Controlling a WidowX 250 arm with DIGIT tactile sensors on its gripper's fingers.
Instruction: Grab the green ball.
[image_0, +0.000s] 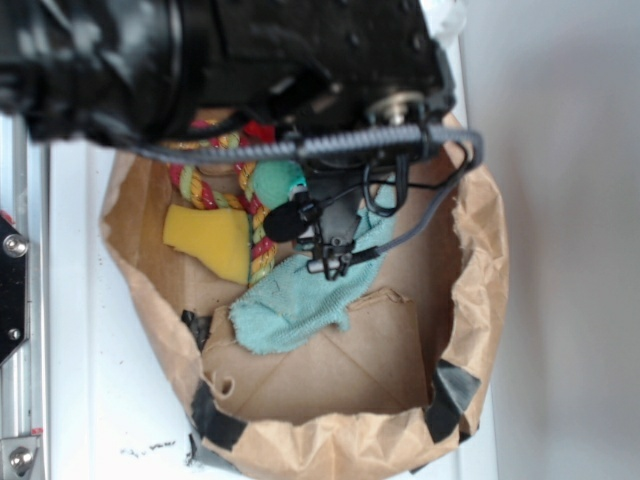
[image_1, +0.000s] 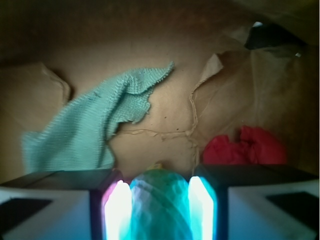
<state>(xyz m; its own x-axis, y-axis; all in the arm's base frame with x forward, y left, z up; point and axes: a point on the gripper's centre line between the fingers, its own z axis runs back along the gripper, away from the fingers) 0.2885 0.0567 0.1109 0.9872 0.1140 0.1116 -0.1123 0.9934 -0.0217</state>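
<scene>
The mint-green ball (image_1: 160, 202) sits between my two glowing fingers and touches both pads, filling the gap. My gripper (image_1: 160, 187) is shut on it, low inside the brown paper bag (image_0: 480, 290). From the exterior view the ball (image_0: 272, 183) shows as a pale green patch at the back of the bag, next to the rope. The gripper (image_0: 292, 207) reaches down beside it, with one black finger pad (image_0: 286, 221) showing. The dark arm overhead hides the ball's upper part.
A teal terry cloth (image_0: 295, 305) (image_1: 95, 125) lies crumpled on the bag floor. A yellow sponge wedge (image_0: 212, 240) and a red, yellow and green rope loop (image_0: 205, 190) lie at the back left. Something red (image_1: 245, 147) lies at the back, left of centre. Bag walls rise all round.
</scene>
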